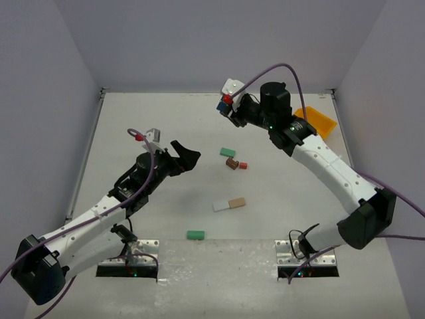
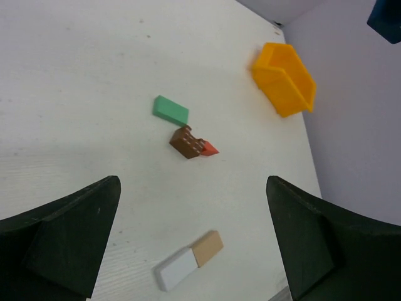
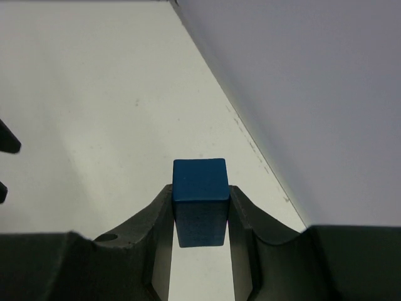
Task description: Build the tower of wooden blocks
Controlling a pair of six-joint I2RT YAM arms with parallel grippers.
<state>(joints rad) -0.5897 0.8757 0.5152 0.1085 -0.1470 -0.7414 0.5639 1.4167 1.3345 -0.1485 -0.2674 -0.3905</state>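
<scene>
My right gripper [image 1: 227, 108] [image 3: 200, 195] hangs high over the far part of the table, shut on a blue block [image 3: 199, 188] [image 1: 220, 105]. My left gripper [image 1: 190, 158] [image 2: 192, 183] is open and empty, hovering above the table's left-middle. Below and ahead of it lie two flat blocks end to end, one white and one tan. Farther out, a green block [image 2: 170, 110] [image 1: 228, 152] lies flat, with a brown block [image 2: 187, 142] [image 1: 232, 163] touching a small red piece [image 2: 208, 149] [image 1: 243, 165]. A second green block [image 1: 195, 234] sits near the front edge.
A yellow plastic bin [image 1: 315, 121] [image 2: 285, 78] stands at the back right by the wall. Grey walls close off the table on the left, back and right. The arm bases [image 1: 129, 262] are bolted at the near edge.
</scene>
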